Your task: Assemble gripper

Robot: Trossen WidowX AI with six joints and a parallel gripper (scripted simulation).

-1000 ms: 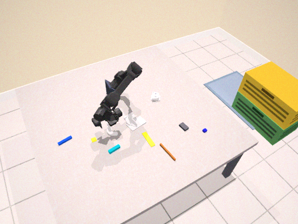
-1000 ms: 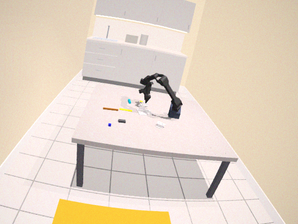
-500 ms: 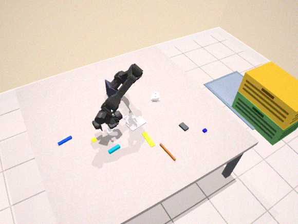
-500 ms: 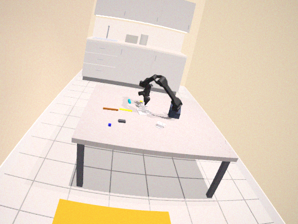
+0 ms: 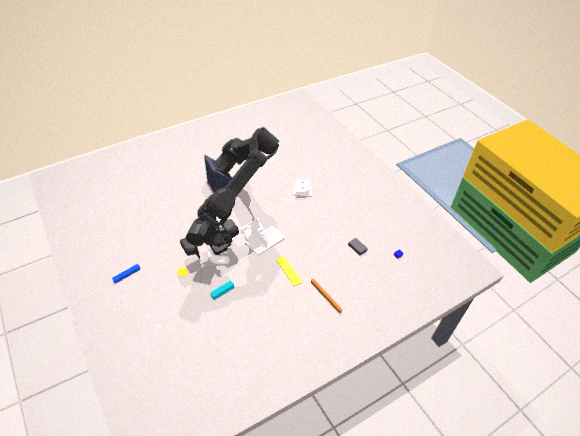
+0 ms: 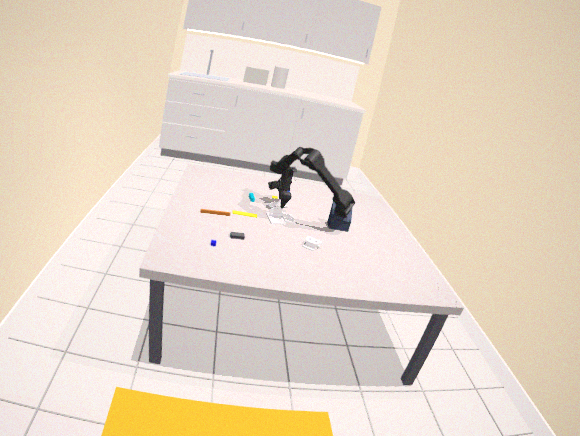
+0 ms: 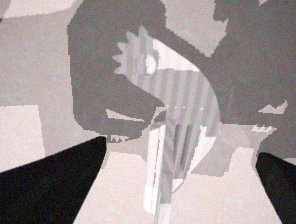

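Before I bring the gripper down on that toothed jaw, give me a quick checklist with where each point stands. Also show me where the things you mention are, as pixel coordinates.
1. Gripper (image 5: 207, 252) (image 6: 284, 204) (image 7: 179, 151) open and carrying nothing: ok.
2. Toothed jaw (image 7: 192, 92) between the two fingertips in the wrist view: ok.
3. Fingertips low enough to grip it: cannot tell.
4. Cyan block (image 5: 222, 290) (image 6: 252, 197) outside the gap between the fingers: ok; the wrist view shows none of it there.
5. Housing plate not yet closed over both jaws: ok; this jaw is off by itself under the gripper.
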